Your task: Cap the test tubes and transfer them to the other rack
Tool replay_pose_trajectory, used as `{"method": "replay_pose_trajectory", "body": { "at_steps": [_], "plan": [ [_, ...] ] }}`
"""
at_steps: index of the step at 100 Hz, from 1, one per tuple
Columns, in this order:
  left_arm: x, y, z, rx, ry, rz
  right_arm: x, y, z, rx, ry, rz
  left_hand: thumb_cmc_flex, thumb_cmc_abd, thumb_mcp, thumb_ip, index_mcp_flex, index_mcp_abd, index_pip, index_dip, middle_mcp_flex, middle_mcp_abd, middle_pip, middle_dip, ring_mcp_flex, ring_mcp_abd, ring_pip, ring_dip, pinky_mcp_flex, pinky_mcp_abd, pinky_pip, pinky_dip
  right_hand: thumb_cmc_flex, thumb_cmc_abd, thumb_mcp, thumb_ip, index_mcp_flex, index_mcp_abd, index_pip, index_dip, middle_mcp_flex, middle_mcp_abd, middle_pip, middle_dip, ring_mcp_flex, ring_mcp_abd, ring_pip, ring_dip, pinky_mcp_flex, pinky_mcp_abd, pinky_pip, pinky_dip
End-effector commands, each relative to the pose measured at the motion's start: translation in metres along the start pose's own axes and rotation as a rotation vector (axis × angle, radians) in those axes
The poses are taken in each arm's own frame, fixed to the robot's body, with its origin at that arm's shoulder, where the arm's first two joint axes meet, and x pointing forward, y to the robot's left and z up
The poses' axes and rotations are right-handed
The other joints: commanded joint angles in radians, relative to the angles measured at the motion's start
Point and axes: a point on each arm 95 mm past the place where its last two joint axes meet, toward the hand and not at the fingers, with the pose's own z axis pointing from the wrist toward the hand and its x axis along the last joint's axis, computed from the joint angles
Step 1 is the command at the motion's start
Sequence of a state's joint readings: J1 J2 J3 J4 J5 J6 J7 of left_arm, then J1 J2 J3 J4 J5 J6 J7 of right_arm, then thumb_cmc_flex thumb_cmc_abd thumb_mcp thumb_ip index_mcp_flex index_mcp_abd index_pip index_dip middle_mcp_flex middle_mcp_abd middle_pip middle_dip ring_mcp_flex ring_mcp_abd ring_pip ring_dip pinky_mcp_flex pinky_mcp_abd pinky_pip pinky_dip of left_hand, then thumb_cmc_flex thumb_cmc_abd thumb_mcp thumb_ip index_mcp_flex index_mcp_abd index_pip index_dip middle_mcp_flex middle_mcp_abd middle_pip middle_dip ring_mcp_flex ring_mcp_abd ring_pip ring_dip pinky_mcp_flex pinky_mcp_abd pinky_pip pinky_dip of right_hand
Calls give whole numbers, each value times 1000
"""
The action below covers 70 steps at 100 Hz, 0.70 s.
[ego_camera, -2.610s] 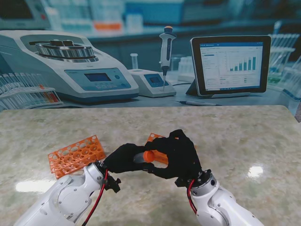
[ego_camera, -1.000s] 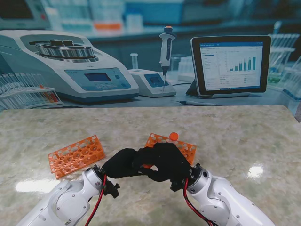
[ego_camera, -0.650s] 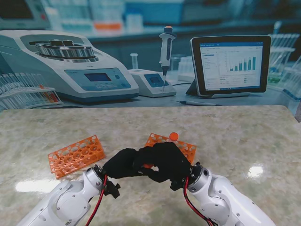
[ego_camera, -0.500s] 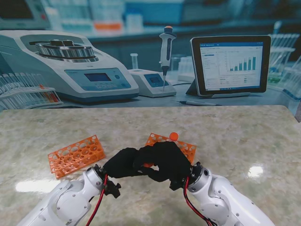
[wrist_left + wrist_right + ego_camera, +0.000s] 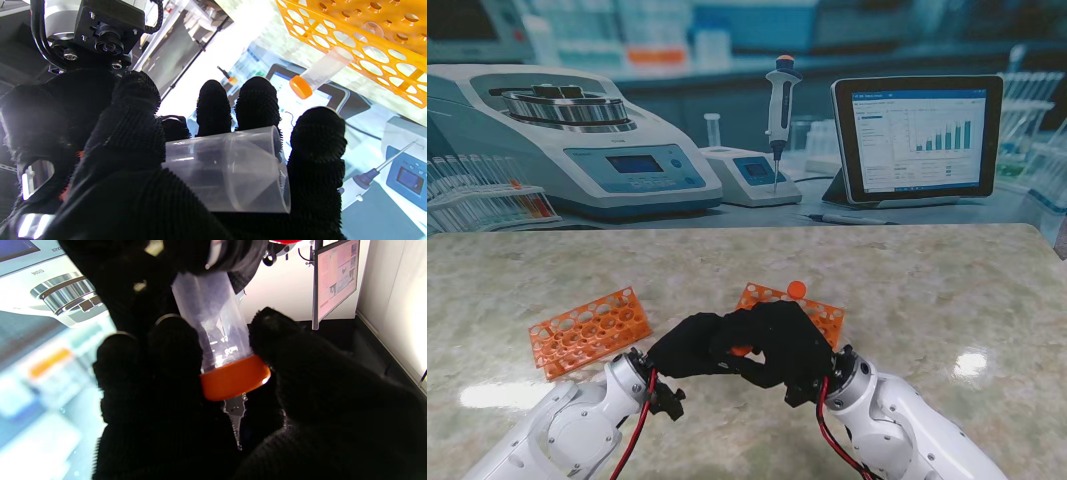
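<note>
My two black-gloved hands meet well above the table, nearer to me than the racks. A clear test tube (image 5: pixel 230 170) lies across the fingers of my left hand (image 5: pixel 689 347), which is shut on its body. My right hand (image 5: pixel 777 340) is shut on the tube's orange cap (image 5: pixel 235 378), with fingers (image 5: pixel 166 356) on either side of it. Only a sliver of that cap (image 5: pixel 741 351) shows from the stand. Just beyond the hands an orange rack (image 5: pixel 825 314) holds one capped tube (image 5: pixel 797 289), which the left wrist view shows leaning in its rack (image 5: pixel 367 50). A second orange rack (image 5: pixel 587 330) lies to the left.
A centrifuge (image 5: pixel 577 140), a small meter with a pipette (image 5: pixel 779 100) and a tablet (image 5: pixel 917 135) are pictured on a backdrop behind the table. Racks of tubes (image 5: pixel 477 195) are pictured at the far left.
Since 2.6 s ago both hands have sunk nearer to me and the right one has closed tighter around the tube, uncovering the capped tube in the rack. Over the last second they have hardly moved.
</note>
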<state>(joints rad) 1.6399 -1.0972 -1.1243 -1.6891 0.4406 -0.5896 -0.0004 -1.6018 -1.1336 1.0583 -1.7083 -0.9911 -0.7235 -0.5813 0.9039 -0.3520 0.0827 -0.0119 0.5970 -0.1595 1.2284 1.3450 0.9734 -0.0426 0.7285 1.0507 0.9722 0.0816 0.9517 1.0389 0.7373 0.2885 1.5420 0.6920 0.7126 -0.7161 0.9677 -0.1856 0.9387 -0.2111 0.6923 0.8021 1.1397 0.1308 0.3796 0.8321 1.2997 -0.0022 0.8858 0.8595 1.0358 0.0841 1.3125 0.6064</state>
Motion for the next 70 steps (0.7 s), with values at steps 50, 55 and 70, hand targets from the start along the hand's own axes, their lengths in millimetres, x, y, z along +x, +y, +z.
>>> {"method": "replay_pose_trajectory", "body": {
  "at_steps": [50,55,70],
  "plan": [
    [1,-6,4,-8,-7,1,17,1,2,-13,38,35,36,41,-73,-5,-72,-74,-187,-207,-86,24,-153,-108,-101,29,-215,-84,-176,44,-243,63,120,88,284,115,79,-53,46,31,170,-193,168,23,14,-99,42,6,21,-47,37,25],
    [1,-6,4,-7,-7,1,17,1,2,-18,35,45,41,39,-79,-3,-72,-79,-225,-260,-94,28,-186,-142,-114,33,-262,-110,-209,50,-295,57,121,88,284,114,80,-54,47,32,170,-193,169,24,13,-98,43,6,21,-45,37,25],
    [0,-6,4,-7,-8,3,19,3,2,-24,35,50,45,36,-85,-2,-53,-66,-333,-444,-119,36,-276,-243,-152,41,-389,-192,-301,61,-436,31,121,89,285,114,80,-55,47,32,171,-193,170,25,14,-99,44,7,21,-45,38,27]
  ]
}}
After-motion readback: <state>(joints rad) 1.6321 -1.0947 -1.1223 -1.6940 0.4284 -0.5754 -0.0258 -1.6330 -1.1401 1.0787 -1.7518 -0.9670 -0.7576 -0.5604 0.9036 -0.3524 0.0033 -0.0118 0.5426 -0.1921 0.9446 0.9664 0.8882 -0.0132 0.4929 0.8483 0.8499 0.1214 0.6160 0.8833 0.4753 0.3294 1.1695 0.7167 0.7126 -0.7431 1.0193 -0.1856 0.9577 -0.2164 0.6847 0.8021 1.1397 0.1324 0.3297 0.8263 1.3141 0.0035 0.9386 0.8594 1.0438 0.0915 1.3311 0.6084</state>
